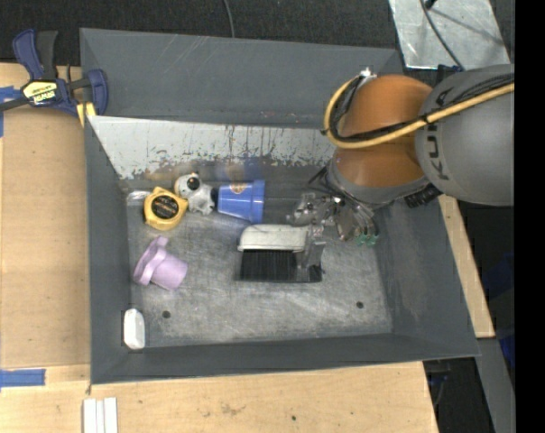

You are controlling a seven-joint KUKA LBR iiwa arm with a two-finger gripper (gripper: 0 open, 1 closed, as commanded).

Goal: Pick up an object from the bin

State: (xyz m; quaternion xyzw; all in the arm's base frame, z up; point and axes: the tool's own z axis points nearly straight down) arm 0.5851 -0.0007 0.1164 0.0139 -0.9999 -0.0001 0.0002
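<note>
Camera view, nearest first: a small white block (pixel 133 327) lies in the bin's (pixel 106 269) seven o'clock corner, and a lilac plastic piece (pixel 160 267) lies at nine. Mid-bin is a black-bristled brush (pixel 271 253). The fingers (pixel 312 258) are down at its three o'clock end; I cannot tell whether they are open or closed. Farther back, toward eleven, are a yellow tape measure (pixel 162 207) and a blue cup (pixel 241 199).

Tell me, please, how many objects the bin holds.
6: yellow tape measure, white figurine, blue cup back-left; lilac piece left; white oblong front-left; black-bristled brush centre. The arm may hide more.
</note>
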